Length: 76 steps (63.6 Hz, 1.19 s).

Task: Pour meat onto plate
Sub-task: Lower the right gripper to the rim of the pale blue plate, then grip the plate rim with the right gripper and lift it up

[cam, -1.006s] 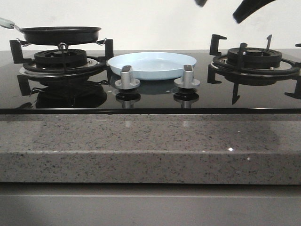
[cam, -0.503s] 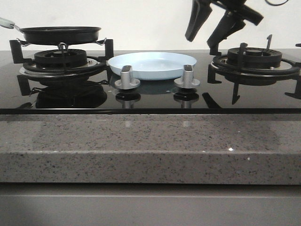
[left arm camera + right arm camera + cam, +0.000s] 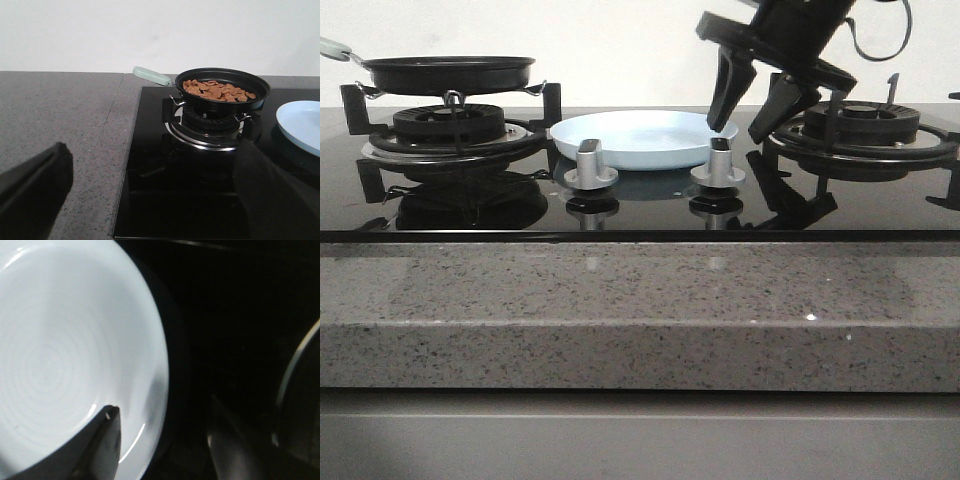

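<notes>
Right claw [image 3: 741, 122]: spread, nothing held, poised at the right rim of the plate [image 3: 638, 137], one finger above the rim, the other outside it. Left claw [image 3: 150, 200]: spread, empty. Meat [image 3: 218, 90]: piled in the black frying pan [image 3: 448, 72] on the left burner [image 3: 450, 125]. Plate: set between burners on the dark surface [image 3: 640, 215], behind two knobs [image 3: 590, 165].

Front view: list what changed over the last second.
The right hand came down from the top edge and moved left, its open fingers now straddling the right rim of the pale blue plate; nothing is grasped yet. The frying pan on the left burner, the plate and the knobs stayed put.
</notes>
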Tool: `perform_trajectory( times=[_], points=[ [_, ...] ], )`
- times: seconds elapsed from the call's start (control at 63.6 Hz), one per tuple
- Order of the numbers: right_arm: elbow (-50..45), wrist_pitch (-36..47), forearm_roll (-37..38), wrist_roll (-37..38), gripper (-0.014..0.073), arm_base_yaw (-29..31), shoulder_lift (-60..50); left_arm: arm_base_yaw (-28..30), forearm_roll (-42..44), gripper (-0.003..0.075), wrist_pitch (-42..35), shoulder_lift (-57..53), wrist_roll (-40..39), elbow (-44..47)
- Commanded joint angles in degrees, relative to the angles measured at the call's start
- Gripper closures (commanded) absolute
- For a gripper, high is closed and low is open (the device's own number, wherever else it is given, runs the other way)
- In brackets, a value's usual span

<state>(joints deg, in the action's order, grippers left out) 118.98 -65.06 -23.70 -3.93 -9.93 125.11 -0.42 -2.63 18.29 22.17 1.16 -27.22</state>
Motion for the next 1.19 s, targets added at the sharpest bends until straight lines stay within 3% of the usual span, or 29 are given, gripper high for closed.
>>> perform_trajectory(
  times=[0.0, 0.126, 0.204, 0.361, 0.503, 0.864, 1.179],
  points=[
    [2.0, 1.1, -1.3, -1.2, 0.0182, 0.0, -3.1, -0.3, -0.1, 0.0082, -5.0, 0.7, -0.4, -2.1],
    [2.0, 0.0, -1.4, -1.2, 0.0189, 0.0, -2.5, -0.3, -0.1, 0.0082, -5.0, 0.7, -0.4, -2.1],
    [2.0, -1.0, -1.4, -1.2, 0.0243, 0.0, -2.2, -0.3, -0.1, 0.0082, -5.0, 0.7, -0.4, -2.1],
    [2.0, -1.6, -1.4, -1.3, 0.0463, 0.0, -2.1, -0.3, -0.1, 0.0082, -5.0, 0.7, -0.4, -2.1],
    [2.0, -2.2, -1.4, -1.3, 0.0601, 0.0, -2.1, -0.3, -0.1, 0.0082, -5.0, 0.7, -0.4, -2.1],
    [2.1, -3.8, -1.4, -1.3, 0.0622, 0.5, -4.3, -0.3, -0.1, 0.0082, -5.0, 0.7, -0.4, -2.1],
    [2.1, -6.5, -6.4, -0.7, 0.0622, 2.2, -9.2, -0.3, -0.1, 0.0082, -5.0, 0.7, -0.4, -2.1]
  ],
)
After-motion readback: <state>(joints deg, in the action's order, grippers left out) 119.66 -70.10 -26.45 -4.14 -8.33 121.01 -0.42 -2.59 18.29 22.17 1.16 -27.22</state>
